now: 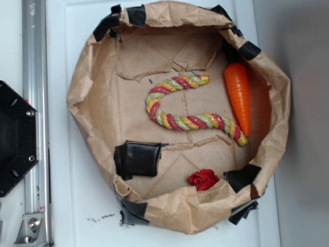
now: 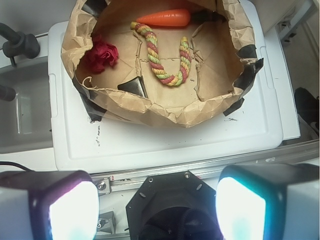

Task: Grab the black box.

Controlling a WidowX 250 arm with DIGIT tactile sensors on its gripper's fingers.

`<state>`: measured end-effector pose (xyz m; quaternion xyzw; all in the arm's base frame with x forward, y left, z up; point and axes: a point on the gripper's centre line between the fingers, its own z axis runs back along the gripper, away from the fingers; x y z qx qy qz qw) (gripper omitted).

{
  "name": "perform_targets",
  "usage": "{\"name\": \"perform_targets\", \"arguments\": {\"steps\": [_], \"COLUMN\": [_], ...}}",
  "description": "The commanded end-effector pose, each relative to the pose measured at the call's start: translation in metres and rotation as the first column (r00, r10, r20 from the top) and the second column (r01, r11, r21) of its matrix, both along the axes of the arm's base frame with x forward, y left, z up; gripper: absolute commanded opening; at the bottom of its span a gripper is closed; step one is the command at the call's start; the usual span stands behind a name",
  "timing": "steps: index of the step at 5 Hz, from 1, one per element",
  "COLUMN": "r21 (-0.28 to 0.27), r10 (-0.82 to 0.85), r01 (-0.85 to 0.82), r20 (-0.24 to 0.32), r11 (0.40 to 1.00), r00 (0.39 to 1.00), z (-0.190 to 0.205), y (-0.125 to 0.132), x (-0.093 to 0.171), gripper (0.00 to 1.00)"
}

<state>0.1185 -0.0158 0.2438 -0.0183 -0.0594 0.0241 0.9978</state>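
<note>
The black box [image 1: 138, 159] is small, glossy and wrinkled. It rests against the left wall inside a brown paper basket [image 1: 85, 77]. In the wrist view only a corner of the black box [image 2: 133, 86] shows above the paper rim. My gripper [image 2: 157, 207] is out of the exterior view. In the wrist view it hangs well short of the basket, above the black hexagonal plate [image 2: 172, 202]. Its two glowing fingers stand wide apart with nothing between them.
Inside the basket lie a twisted coloured rope [image 1: 187, 110], an orange carrot [image 1: 239, 95] and a red crumpled piece [image 1: 203, 179]. Black tape patches [image 1: 241, 176] sit on the paper rim. The basket stands on a white lid [image 2: 165, 140]. A metal rail [image 1: 33, 77] runs along the left.
</note>
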Motion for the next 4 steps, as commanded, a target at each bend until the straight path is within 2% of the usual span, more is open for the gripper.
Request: {"name": "perform_targets", "arguments": {"steps": [1, 2, 3, 4], "r21": [0.0, 0.024, -0.001, 0.034], "r10": [0.0, -0.005, 0.038, 0.061], "r01": [0.0, 0.005, -0.038, -0.061], "r20": [0.0, -0.021, 0.009, -0.001], "r11": [1.0, 1.0, 0.999, 0.998], "r00": [1.0, 1.0, 0.999, 0.998], "z": [0.0, -0.007, -0.04, -0.081], "y": [0.0, -0.017, -0.024, -0.023], "x": [0.0, 0.05, 0.101, 0.136], "gripper": [1.0, 1.0, 1.0, 1.0]}}
